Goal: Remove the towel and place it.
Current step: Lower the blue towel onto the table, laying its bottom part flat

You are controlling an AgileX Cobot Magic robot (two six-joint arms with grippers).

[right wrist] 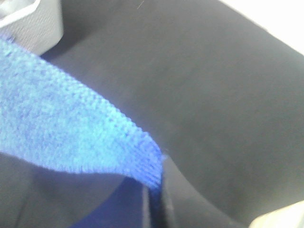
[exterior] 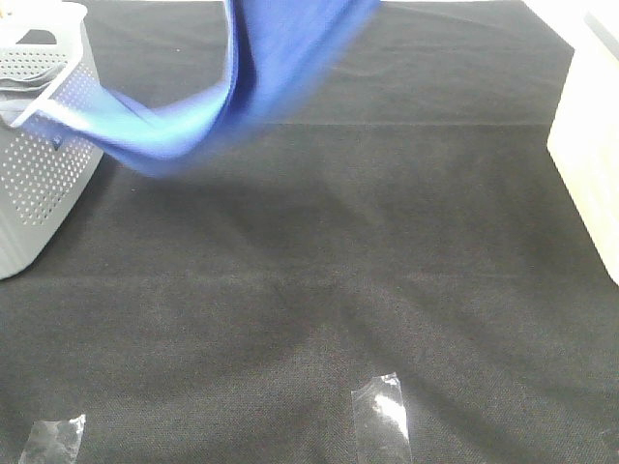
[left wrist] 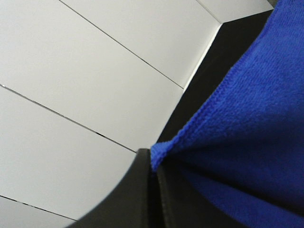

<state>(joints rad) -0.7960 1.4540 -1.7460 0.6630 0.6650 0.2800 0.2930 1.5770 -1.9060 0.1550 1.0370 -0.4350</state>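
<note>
The towel (exterior: 208,111) hangs in the air above the black tabletop (exterior: 319,290) as a blurred blue band. Its low end reaches the rim of the grey perforated basket (exterior: 39,184), and from there it sags, then climbs away from the basket and out past the upper edge of the high view. The left fingers (left wrist: 137,194) are pressed together on a corner of the towel's hemmed edge, and the cloth fans out from that pinch. The right fingers (right wrist: 173,204) are likewise clamped on a narrow end of the towel, with the basket in sight beyond the cloth. Well apart from the basket, across the tabletop, stands a pale box (exterior: 590,145). Two strips of clear tape (exterior: 382,416) lie on the tabletop, nearer the camera than the basket.
</note>
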